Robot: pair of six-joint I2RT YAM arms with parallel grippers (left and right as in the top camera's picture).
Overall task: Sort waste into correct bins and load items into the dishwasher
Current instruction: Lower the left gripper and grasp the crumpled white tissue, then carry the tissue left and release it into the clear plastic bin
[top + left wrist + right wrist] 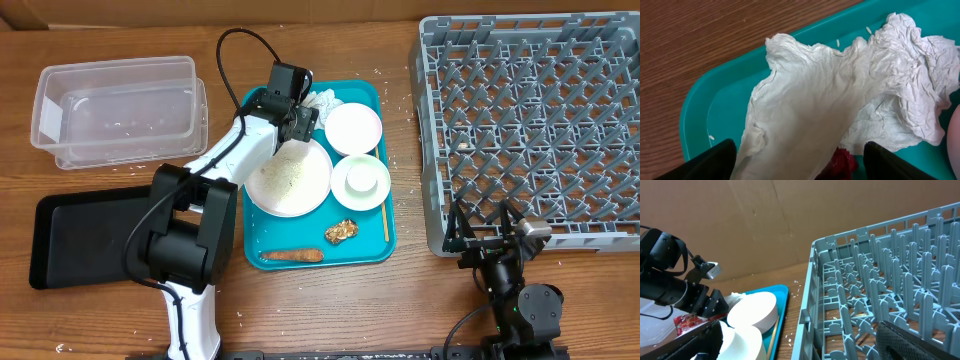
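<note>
Overhead, the left arm's wrist covers most of the crumpled white napkin (840,100), leaving only a ragged edge in sight at the far end of the teal tray (697,107), beside a white bowl (354,128). In the left wrist view the napkin sprawls with its long axis running from lower left to upper right. A flatter flap points down toward the camera and the tightly creased bunch lies at the upper right. The left gripper (800,167) stands with its jaws wide apart and has hold of nothing. The two dark fingers (715,162) straddle the flap's lower end, which fills most of the gap between them. The near edge of the napkin is cut off by the bottom of the picture, so whether a finger touches the paper cannot be told. A small red wrapper (842,162) peeks from under the flap just inside the right-hand finger, mostly hidden. A few loose white rice grains (868,30) dot the tray near the bunch. The right gripper (489,232) sits well apart at the near edge of the grey dish rack (540,110), jaws spread fully and empty
</note>
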